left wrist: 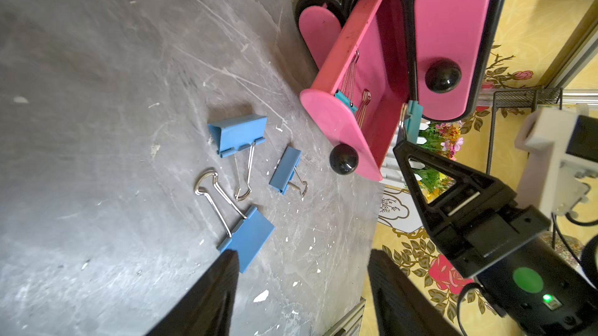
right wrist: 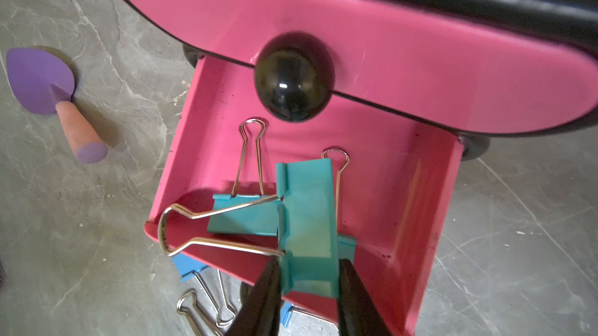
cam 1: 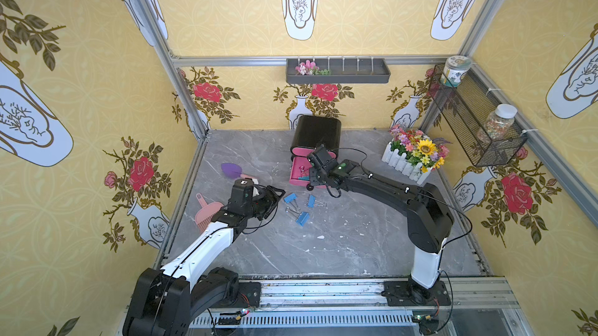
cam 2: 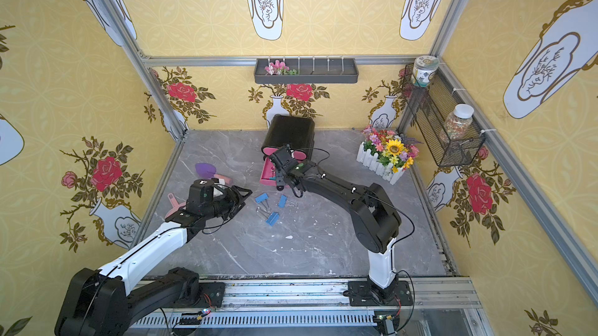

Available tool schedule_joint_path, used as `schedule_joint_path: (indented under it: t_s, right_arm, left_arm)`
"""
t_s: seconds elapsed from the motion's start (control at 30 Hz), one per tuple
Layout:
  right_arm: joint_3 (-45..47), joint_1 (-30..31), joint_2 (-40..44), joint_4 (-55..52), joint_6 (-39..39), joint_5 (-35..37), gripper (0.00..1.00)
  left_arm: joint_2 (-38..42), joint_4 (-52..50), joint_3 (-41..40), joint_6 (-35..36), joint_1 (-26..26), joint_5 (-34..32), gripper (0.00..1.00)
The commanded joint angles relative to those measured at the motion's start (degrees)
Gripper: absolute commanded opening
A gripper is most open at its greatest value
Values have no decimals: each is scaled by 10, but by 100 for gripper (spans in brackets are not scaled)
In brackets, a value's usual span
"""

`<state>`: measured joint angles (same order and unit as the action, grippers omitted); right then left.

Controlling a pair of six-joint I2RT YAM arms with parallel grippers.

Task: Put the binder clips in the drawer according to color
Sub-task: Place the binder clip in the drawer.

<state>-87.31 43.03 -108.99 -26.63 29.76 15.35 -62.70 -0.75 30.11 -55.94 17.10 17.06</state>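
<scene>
The grey surface [cam 1: 339, 247] carries everything. At the middle of its back edge stands the black cabinet [cam 1: 318, 132]. Its pink fronts face the arms so they can reach in. In the back right corner a box of flowers [cam 1: 409, 153] sits out of the way.

The middle drawer [right wrist: 414, 195] is pulled out toward the front edge. The one above it and the one below it are shut. I think it stands open like this so clips can be dropped in from above.

The right fingers [right wrist: 263, 298] are closed on a teal clip [right wrist: 307, 221]. They pinch its flat sides and hold it over the open drawer, with its wire handles sticking out sideways. Two more teal clips lie inside, one flat [right wrist: 241, 218] and one half hidden under the held clip [right wrist: 348, 242]. So this looks like the teal drawer, and the held clip just needs letting go.

The left fingers [left wrist: 210, 298] are spread apart and hold nothing. They hang between the left edge of the surface and the blue clips [left wrist: 239, 133] and point at them, maybe ready to take one.

The three blue clips lie close together near the middle of the surface, just in front of the open drawer. They have not gone into a drawer yet. I see no yellow clips. They may be inside a shut drawer, but I cannot tell.
</scene>
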Motion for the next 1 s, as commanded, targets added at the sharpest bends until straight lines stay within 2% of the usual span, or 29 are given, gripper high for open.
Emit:
schedule_joint_path:
  t_s: [0.0,0.37,0.53,0.77,0.97]
  right_arm:
    - [-11,-3,-8,19,15,6,33]
    - [-32,-7,-15,20,23,8,40]
    - [-12,-5,14,28,20,7,48]
    - [88,-2,122,58,23,-5,45]
    - [178,-8,236,32,19,-3,44]
  left_arm:
    - [-4,13,-2,1,0,9,69]
    - [-8,14,1,2,0,10,69]
    - [-13,15,5,2,0,10,69]
    - [-48,32,20,4,18,12,59]
    - [-111,73,32,-3,32,19,51]
